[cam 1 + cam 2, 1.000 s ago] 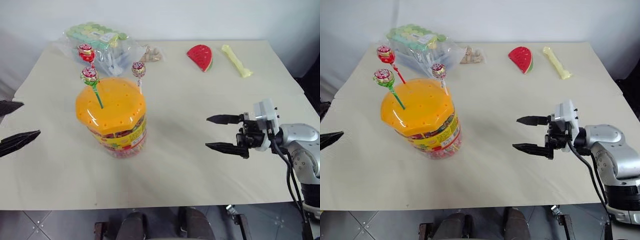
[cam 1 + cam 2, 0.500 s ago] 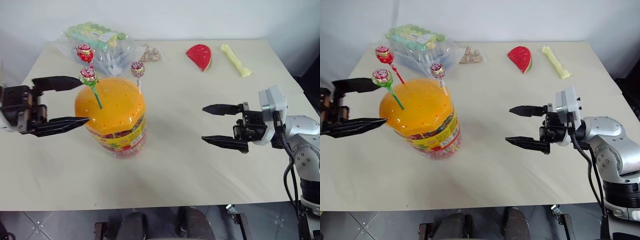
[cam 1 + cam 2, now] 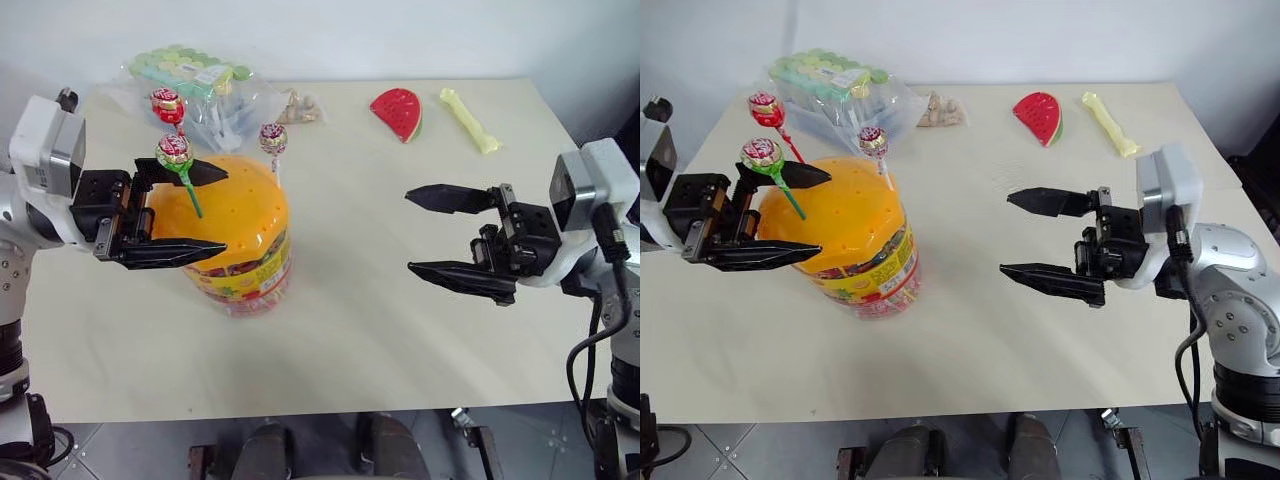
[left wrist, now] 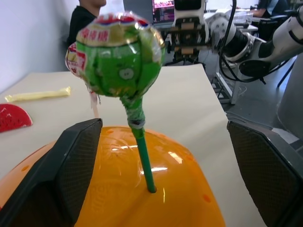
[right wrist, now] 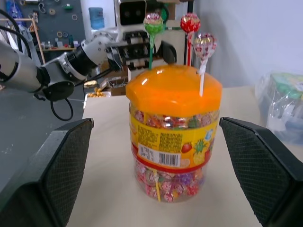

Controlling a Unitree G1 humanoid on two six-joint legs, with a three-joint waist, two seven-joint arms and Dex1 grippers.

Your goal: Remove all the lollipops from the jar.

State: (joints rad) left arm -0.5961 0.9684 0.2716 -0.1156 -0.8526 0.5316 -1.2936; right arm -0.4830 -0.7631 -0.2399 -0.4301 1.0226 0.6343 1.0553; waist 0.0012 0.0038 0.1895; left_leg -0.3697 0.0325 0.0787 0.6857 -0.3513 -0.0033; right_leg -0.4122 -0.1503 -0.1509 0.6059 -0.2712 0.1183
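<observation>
Three lollipops (image 3: 174,151), one jar (image 3: 232,245).

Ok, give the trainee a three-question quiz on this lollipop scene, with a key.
1. True or false: all three lollipops stand in the lid of the jar.
2. Which stick sits between the fingers of the left gripper? A. green B. red C. white
3. Fill in: the right gripper is ____ and holds nothing.

Key
1. True: the green-stick lollipop, the red-stick lollipop and the white-stick lollipop all stand in the orange lid.
2. A: the left wrist view shows the green stick between the spread fingers, not yet gripped.
3. open; it stands off to the jar's right, above the table.
</observation>
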